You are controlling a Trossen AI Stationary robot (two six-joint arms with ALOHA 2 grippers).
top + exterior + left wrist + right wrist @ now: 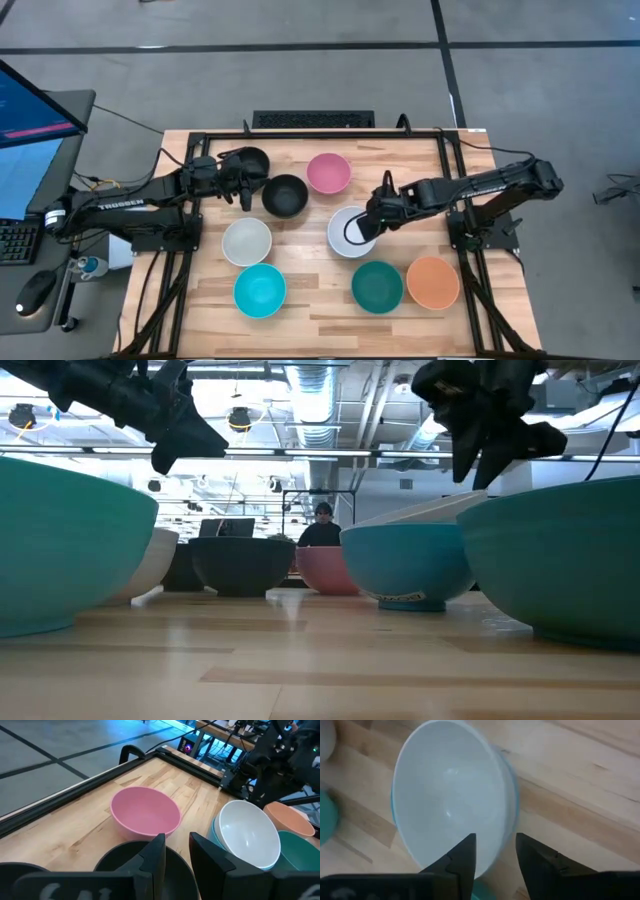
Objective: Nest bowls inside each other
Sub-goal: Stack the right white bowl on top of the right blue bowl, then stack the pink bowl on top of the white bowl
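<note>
Seven bowls stand singly on their bases: two black (246,160) (285,195), pink (328,172), white (246,241), cyan (260,290), teal-green (377,286) and orange (433,282). A second white bowl (450,795) lies tilted inside a second cyan bowl (405,565). My left gripper (177,852) is nearly closed, raised between the two black bowls, over the rim of the nearer one (130,860). My right gripper (495,855) is open above the tilted white bowl's rim, and the low view shows it clear of the bowl.
A black metal frame (300,133) runs along the table's far and side edges. Bare wood lies between the bowls in the middle and along the near edge (320,320). A person (322,525) sits beyond the far edge. A monitor (30,130) stands to the left.
</note>
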